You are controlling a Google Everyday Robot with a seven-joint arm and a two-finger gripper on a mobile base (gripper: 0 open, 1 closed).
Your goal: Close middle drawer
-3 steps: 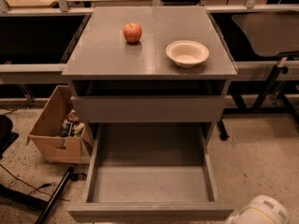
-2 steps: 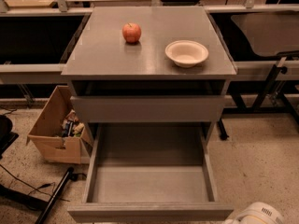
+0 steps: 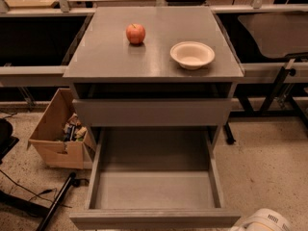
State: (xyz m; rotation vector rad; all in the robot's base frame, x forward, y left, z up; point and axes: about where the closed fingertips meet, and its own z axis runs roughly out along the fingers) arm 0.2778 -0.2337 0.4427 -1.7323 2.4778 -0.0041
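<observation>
The grey cabinet (image 3: 115, 57) stands in the middle of the camera view. Its middle drawer (image 3: 154, 218) is pulled far out toward me, and its shallow inside is empty. Above it the taller top drawer front (image 3: 153, 111) stands nearly shut, with a dark gap under the cabinet top. The lowest front is hidden beneath the open drawer. My gripper is out of view; only a white rounded part of my arm (image 3: 263, 221) shows at the bottom right edge, just right of the open drawer's front corner.
A red apple (image 3: 135, 33) and a white bowl (image 3: 192, 55) sit on the cabinet top. An open cardboard box (image 3: 61, 134) with small items stands on the floor to the left. Black cables and a pole (image 3: 55, 203) lie at lower left. Table legs (image 3: 279, 88) stand at right.
The white arm part has sunk lower and slightly left at the bottom right edge. The drawer, apple and bowl have not moved.
</observation>
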